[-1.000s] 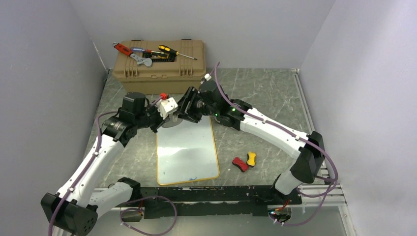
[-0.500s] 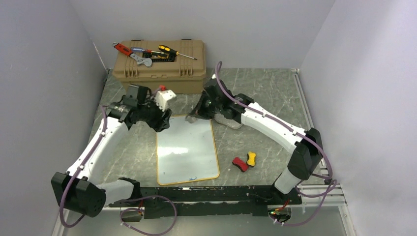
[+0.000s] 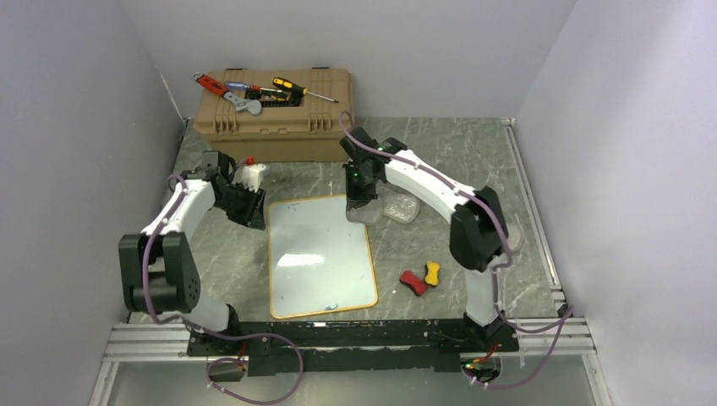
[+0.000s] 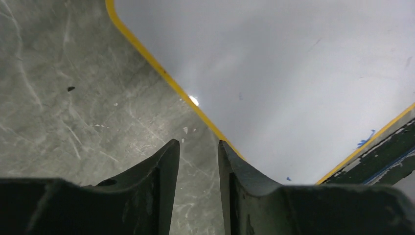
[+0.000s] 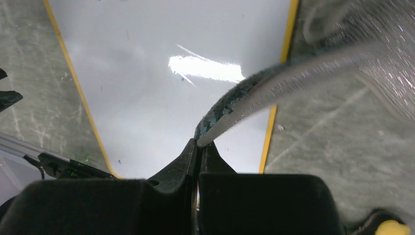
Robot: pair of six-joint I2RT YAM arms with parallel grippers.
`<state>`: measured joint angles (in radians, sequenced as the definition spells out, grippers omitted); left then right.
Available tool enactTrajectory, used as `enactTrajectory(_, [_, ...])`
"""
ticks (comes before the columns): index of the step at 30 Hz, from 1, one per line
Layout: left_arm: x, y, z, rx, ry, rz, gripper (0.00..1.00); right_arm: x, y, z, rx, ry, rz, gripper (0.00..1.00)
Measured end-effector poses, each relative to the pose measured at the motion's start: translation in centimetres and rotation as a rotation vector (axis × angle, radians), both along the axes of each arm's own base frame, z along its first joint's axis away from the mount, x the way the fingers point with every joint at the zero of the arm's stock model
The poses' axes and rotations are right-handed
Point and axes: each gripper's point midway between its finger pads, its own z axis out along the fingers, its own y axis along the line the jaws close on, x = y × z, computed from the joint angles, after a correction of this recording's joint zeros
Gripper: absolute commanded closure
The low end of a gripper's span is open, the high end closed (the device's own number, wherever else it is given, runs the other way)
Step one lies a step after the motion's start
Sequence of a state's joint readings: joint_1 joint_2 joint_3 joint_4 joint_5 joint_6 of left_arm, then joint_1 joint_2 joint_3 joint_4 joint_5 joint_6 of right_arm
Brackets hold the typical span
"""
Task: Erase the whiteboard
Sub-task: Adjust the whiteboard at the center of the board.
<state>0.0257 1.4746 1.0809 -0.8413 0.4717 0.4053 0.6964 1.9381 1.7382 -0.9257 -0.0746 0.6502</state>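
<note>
The whiteboard (image 3: 321, 262) lies flat on the table, white with a thin orange-yellow frame, and its surface fills the upper right of the left wrist view (image 4: 293, 63). A few small blue marks (image 3: 331, 305) sit near its near edge. My left gripper (image 3: 254, 218) hovers over the table just off the board's far-left corner. In its wrist view the left gripper (image 4: 198, 143) is open with nothing between the fingers. My right gripper (image 3: 362, 207) is at the board's far-right corner, shut (image 5: 199, 143) on a grey cloth (image 5: 303, 68) with blue stains. The cloth (image 3: 397, 205) trails onto the table to the right.
A tan toolbox (image 3: 275, 106) with screwdrivers and a wrench on its lid stands at the back left. A red block (image 3: 413, 282) and a yellow block (image 3: 433, 272) lie right of the board. A black rail (image 3: 363, 334) runs along the near edge.
Both grippers met at the board's far edge a second ago. The left one has opened and drawn back to the left. The right one has shut on the cloth and shifted right.
</note>
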Motion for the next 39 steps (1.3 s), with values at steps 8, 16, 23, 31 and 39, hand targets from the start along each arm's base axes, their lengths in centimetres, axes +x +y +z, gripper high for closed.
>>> enactTrajectory(8, [-1.0, 1.0, -5.0, 0.014, 0.061, -0.051, 0.51, 3.8, 4.2, -6.1, 0.034, 0.071, 0.054, 1.0])
enactTrajectory(16, [0.4, 0.9, -7.0, 0.011, 0.04, -0.111, 0.52, 5.4, 5.8, -9.5, 0.114, 0.019, 0.029, 1.0])
enactTrajectory(23, [2.5, 1.1, -8.1, 0.014, 0.043, -0.113, 0.66, 6.3, 6.7, -10.3, 0.197, -0.043, -0.011, 1.0])
enactTrajectory(31, [5.3, 0.6, -8.4, 0.028, 0.024, -0.141, 0.83, 4.9, 4.6, -9.9, 0.204, -0.094, -0.058, 1.0])
enactTrajectory(39, [6.8, -2.6, -8.4, 0.045, 0.011, -0.259, 0.81, 4.7, 1.5, -10.4, 0.191, -0.105, -0.136, 1.0])
